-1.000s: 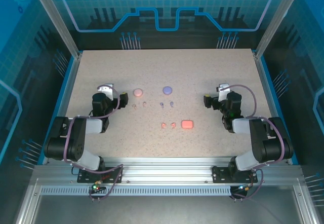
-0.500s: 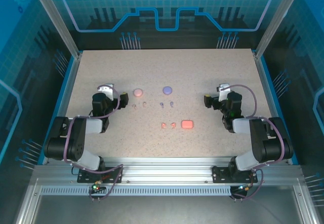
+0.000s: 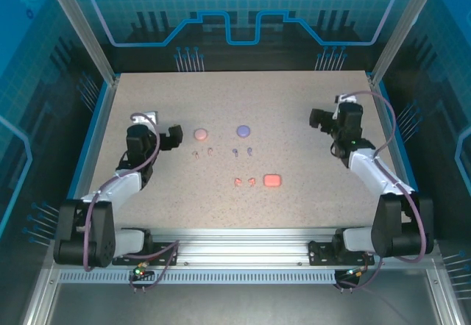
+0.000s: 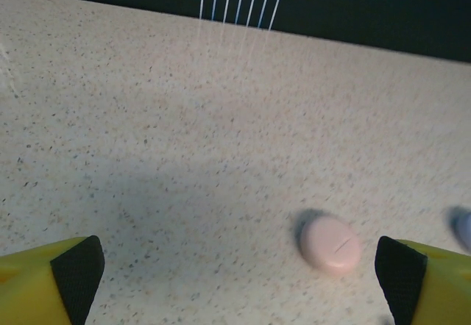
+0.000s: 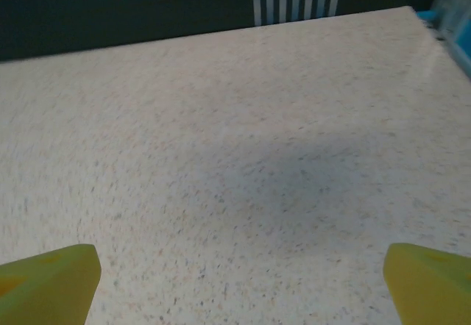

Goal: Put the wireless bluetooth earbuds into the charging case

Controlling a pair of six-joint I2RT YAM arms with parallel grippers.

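Six earbuds (image 3: 235, 151) loose mid-counter (image 3: 294, 215) in colour pairs, too small for stem direction to be made out. Pink case (image 3: 200, 133) and purple case (image 3: 243, 129) at 12 o'clock of their pairs; coral case (image 3: 273, 181) at 3 o'clock of its own. Left hand (image 3: 163, 125) at 9 o'clock, right hand (image 3: 331, 110) at 2, both wide, holding nothing.

Three cameras: one high and fixed, two low on the wrists, all over a speckled beige tabletop (image 3: 294, 104).

The top camera sits above and behind the arm bases, looking down and forward across the whole table to the blue panelled back wall (image 3: 243, 16). The left wrist camera rides low and close, facing the far edge. It shares a pale pink oval case (image 4: 330, 245) with the top view. The right wrist camera skims bare tabletop toward the far right corner.
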